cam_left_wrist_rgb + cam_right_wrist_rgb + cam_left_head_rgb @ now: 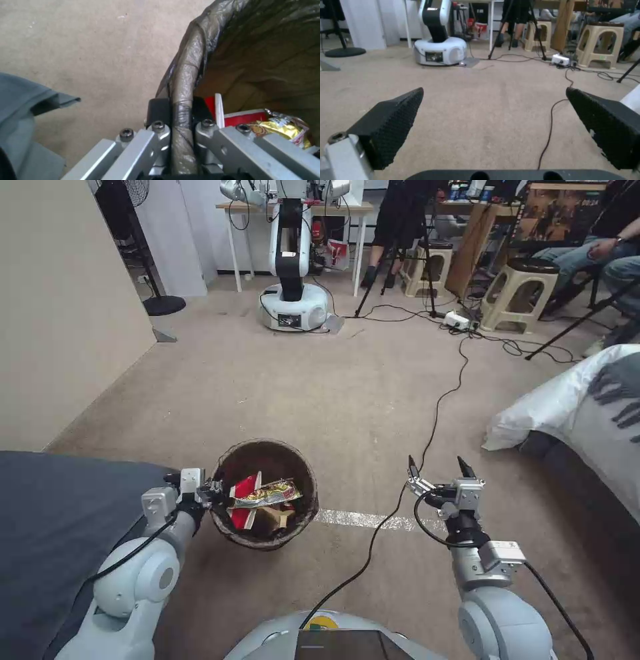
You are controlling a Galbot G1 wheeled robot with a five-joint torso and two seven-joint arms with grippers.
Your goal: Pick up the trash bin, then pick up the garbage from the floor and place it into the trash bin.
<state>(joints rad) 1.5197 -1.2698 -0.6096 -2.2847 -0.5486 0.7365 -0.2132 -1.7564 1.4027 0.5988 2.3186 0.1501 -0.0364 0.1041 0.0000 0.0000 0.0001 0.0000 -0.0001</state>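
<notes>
Left gripper point(212, 492) clamped on trash bin point(303, 513) rim, red-and-gold wrappers point(263, 495) inside. Right gripper point(439, 468) spread wide above carpet point(333, 393).

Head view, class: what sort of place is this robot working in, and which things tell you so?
Probably a robotics lab staged as a bedroom: a second robot parked by a table, cables and a power strip across the carpet, and a bed at the right.
</notes>
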